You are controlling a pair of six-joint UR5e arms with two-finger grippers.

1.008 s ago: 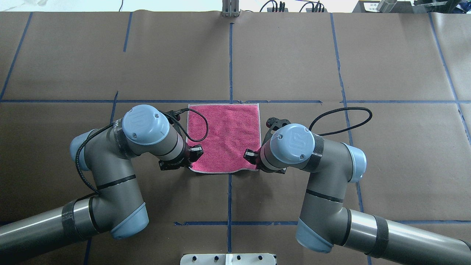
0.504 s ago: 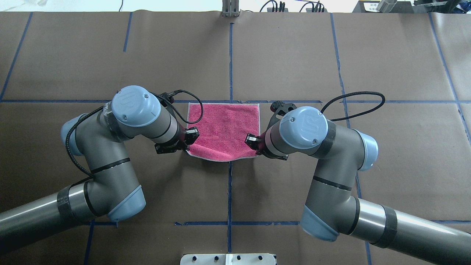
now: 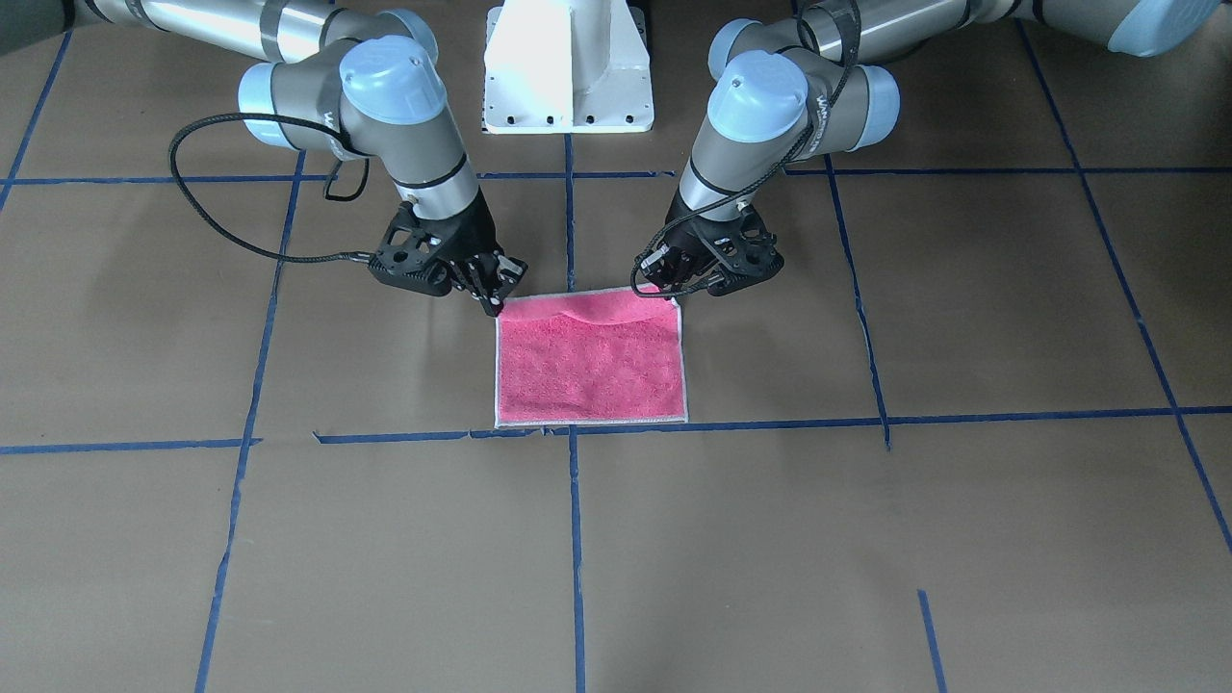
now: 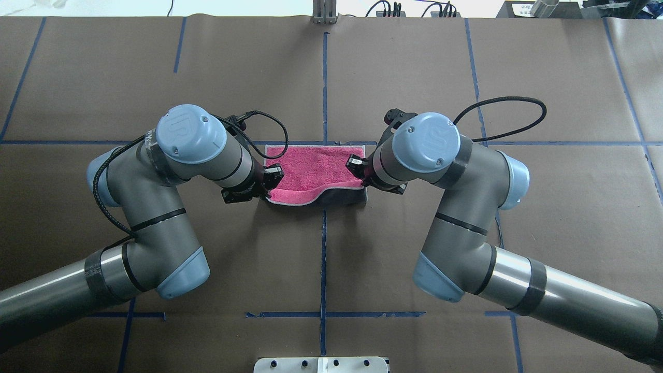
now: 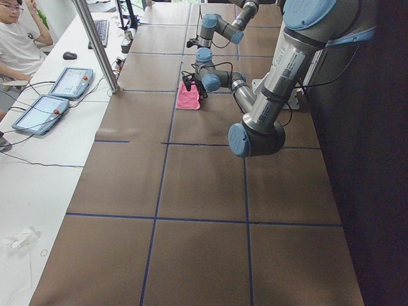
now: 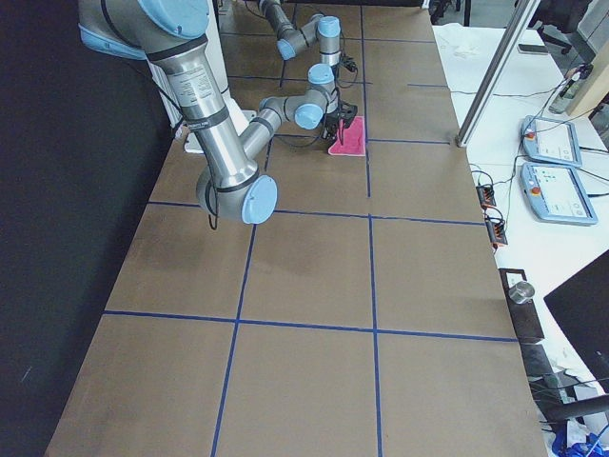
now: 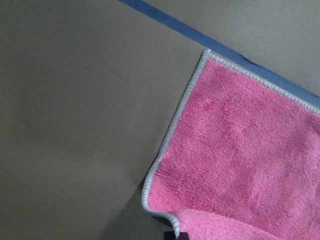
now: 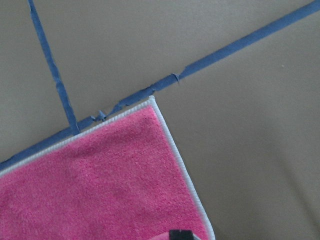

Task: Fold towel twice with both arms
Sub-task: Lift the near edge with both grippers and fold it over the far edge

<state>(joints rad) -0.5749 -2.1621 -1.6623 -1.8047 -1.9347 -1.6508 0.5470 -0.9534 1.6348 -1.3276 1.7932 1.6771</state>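
One towel [image 4: 311,173] lies at the middle of the table [image 4: 414,77], pink-red face up. Its far edge runs along a blue tape line [image 4: 414,143], while its near edge is held up off the table and sags between its two corners, so a strip of the dark grey underside shows toward the right. There are two claws, one per arm: the left claw [image 4: 268,189] is pinched tight on the near left corner and the right claw [image 4: 361,176] is pinched tight on the near right corner.
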